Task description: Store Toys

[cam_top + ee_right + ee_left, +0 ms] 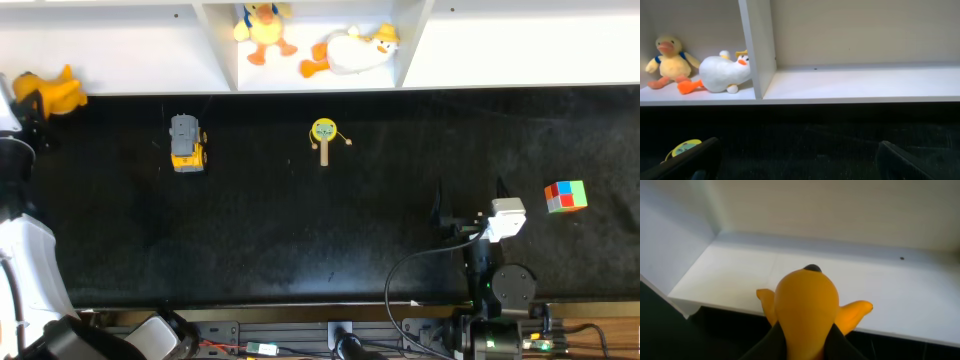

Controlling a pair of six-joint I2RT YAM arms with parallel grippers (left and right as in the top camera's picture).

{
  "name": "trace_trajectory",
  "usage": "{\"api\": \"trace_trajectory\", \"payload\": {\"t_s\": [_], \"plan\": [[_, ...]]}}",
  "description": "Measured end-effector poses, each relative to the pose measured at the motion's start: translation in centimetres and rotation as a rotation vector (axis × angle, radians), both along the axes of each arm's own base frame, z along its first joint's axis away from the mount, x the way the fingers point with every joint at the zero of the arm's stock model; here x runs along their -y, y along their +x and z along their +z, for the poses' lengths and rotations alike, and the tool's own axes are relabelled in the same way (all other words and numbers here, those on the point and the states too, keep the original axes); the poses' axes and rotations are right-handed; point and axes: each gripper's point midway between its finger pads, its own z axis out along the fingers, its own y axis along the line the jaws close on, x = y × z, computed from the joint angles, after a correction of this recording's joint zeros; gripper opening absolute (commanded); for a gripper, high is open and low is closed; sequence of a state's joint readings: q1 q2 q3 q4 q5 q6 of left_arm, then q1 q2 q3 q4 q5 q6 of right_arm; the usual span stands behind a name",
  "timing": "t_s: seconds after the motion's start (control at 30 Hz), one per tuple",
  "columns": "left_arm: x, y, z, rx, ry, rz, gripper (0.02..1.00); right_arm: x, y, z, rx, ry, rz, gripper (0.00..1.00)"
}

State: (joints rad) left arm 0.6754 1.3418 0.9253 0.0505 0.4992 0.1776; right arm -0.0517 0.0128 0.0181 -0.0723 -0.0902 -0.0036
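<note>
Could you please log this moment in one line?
left gripper: shut on orange toy at shelf edge | right gripper: open | shelved: two ducks

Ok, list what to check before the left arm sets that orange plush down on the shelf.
1. Grip: left gripper shut on the orange plush toy: ok.
2. Landing spot: left shelf compartment bare ahead of the toy: ok.
3. Toy fully past the shelf's front edge: cannot tell.
4. Other arm: right gripper open, raised over the mat, away from the left side: ok.
5. Other toys stored: not ok; toy truck, rattle drum and colour cube lie on the mat.
</note>
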Motion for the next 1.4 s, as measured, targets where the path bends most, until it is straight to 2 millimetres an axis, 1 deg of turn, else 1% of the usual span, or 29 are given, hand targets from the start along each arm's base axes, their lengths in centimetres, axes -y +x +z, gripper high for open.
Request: {"api": "trace_trajectory", "payload": {"t_s": [0.07, 0.13, 0.3, 0.5, 0.6, 0.87, 0.93, 1.2, 1.4], "plan": [[-0.2, 0.1, 0.0, 0.001, -0.003, 0.007, 0.174, 0.0, 0.0, 0.0, 0.0, 0.0, 0.0, 0.998], [-0.5, 0.4, -0.5, -0.016, -0.021, 0.012, 0.167, 0.0, 0.0, 0.0, 0.0, 0.0, 0.0, 0.996], [-0.9, 1.5, -1.4, -0.081, -0.058, 0.015, 0.172, 0.0, 0.0, 0.0, 0.0, 0.0, 0.0, 0.996], [-0.1, 3.2, -0.4, -0.118, -0.025, -0.008, 0.169, 0.0, 0.0, 0.0, 0.0, 0.0, 0.0, 0.996], [-0.3, 3.7, -0.4, -0.129, -0.007, -0.002, 0.169, 0.0, 0.0, 0.0, -0.001, 0.0, 0.0, 0.996], [-1.0, 4.3, -2.2, -0.183, 0.009, 0.045, 0.167, 0.0, 0.0, 0.0, 0.0, 0.0, 0.0, 0.996], [-1.3, 4.7, -2.4, -0.187, 0.01, 0.049, 0.165, 0.0, 0.0, 0.0, 0.0, 0.0, 0.0, 0.996], [-2.3, 6.1, -1.5, -0.168, 0.045, 0.05, 0.165, 0.0, 0.0, 0.0, 0.0, 0.001, 0.0, 0.996], [-2.4, 7.2, -1.7, -0.163, 0.056, 0.043, 0.165, 0.0, 0.0, 0.0, 0.0, 0.0, 0.0, 0.996]]}}
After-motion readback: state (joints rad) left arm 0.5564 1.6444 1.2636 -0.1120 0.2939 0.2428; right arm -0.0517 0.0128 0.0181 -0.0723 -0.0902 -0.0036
